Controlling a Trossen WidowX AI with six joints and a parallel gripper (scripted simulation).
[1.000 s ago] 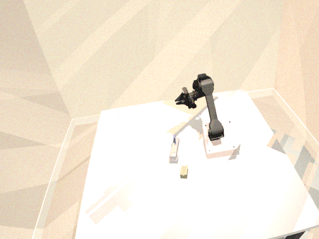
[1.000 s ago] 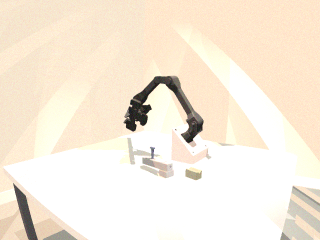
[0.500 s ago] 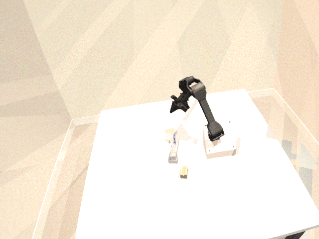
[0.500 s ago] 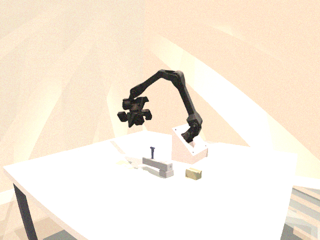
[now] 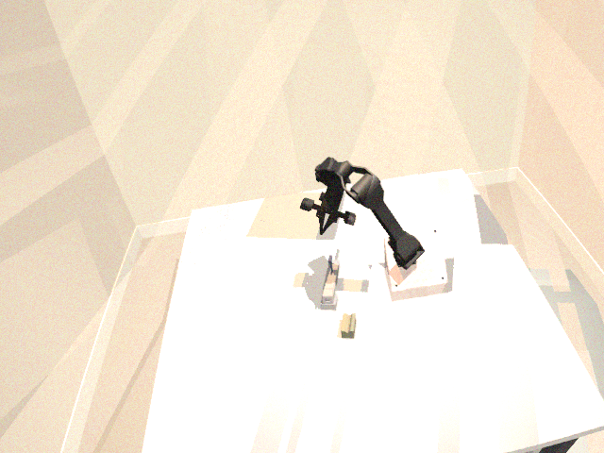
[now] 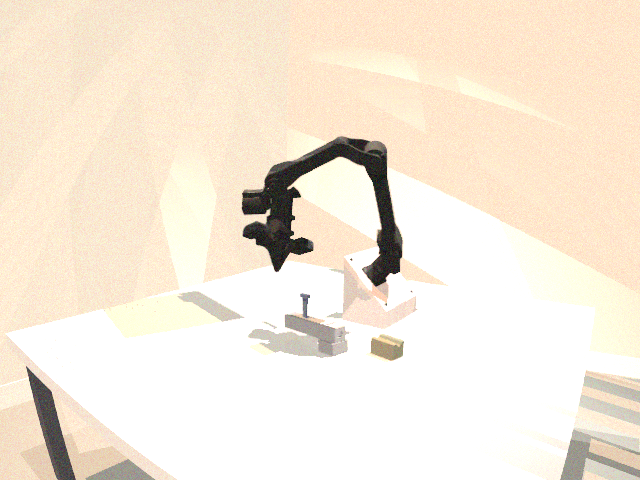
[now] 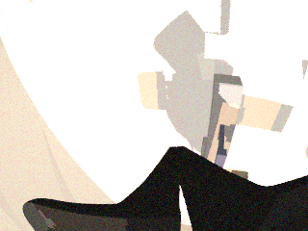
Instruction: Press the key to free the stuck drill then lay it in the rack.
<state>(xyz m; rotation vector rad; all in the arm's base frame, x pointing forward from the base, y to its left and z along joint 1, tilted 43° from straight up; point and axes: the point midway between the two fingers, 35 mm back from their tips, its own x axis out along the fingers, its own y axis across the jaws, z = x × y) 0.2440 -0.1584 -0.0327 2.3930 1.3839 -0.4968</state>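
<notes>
The blue drill [image 5: 329,265] [image 6: 305,305] [image 7: 221,139] stands upright in the far part of a long grey holder [image 5: 328,293] [image 6: 312,327] [image 7: 216,103], its wider top up. The key cannot be told apart clearly from the pale parts on the holder. The rack, a small olive block with a groove along its top [image 5: 347,326] [image 6: 386,347], sits beside the holder's near end. My gripper [image 5: 322,232] [image 6: 277,268] [image 7: 176,153] is shut and empty, pointing down. It hangs above the table, higher than the drill and beyond it in the top view, touching nothing.
The arm's pale pink base [image 5: 420,291] [image 6: 364,310] stands to the right of the holder in the top view. The white table [image 5: 234,351] [image 6: 232,392] carries all of these. In the wrist view my black fingers hide part of the holder.
</notes>
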